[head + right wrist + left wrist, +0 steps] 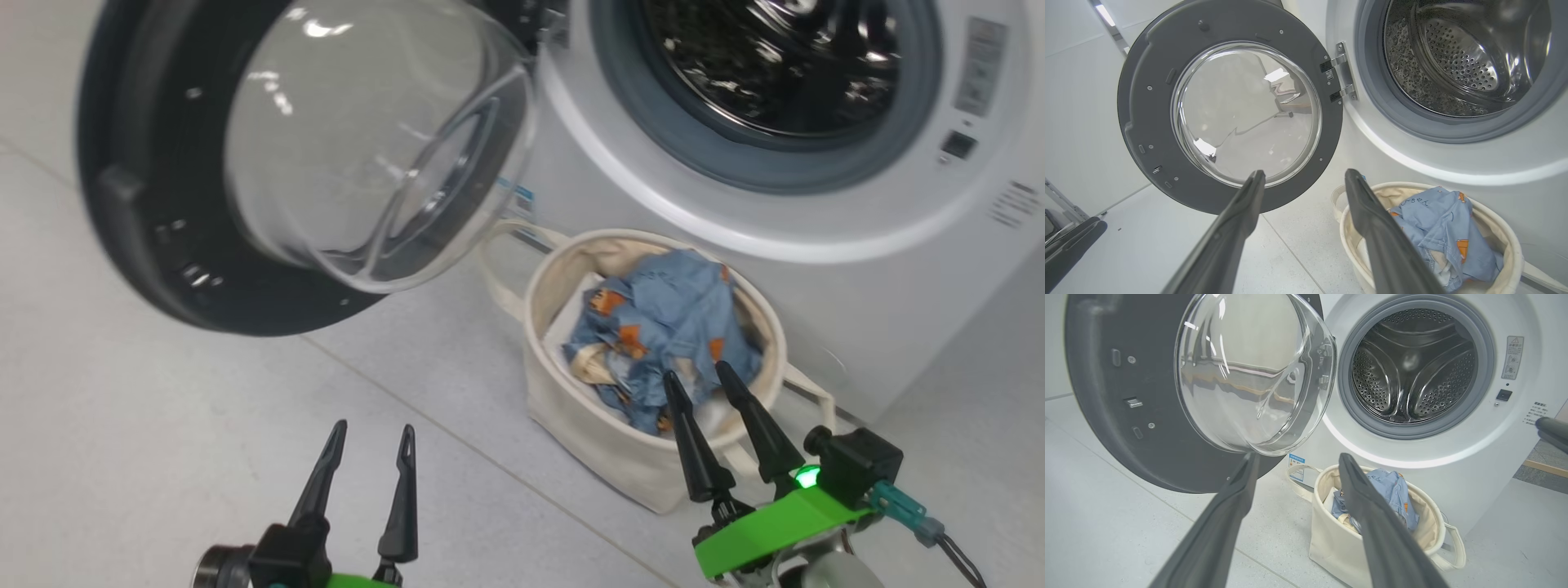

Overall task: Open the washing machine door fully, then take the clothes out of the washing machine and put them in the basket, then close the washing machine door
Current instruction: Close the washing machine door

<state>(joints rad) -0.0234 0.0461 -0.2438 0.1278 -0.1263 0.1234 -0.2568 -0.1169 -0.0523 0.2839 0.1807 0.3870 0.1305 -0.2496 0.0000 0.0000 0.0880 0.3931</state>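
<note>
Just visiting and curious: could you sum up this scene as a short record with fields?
Door: round black-rimmed glass washing machine door, swung wide open
Washer: white front-loading washing machine, steel drum looks empty
Basket: cream canvas round basket, on the floor before the washer
Clothes: light blue cartoon-printed fabric clothes, heaped inside the basket
Left gripper: open, empty
Right gripper: open, empty
Remaining: closing the door

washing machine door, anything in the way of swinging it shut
Nothing sticks out of the drum, which looks empty; the clothes are in the basket. The basket stands on the floor just below the drum's mouth, near the swing of the washing machine door; whether the door's lower edge clears its rim can't be told.
</note>
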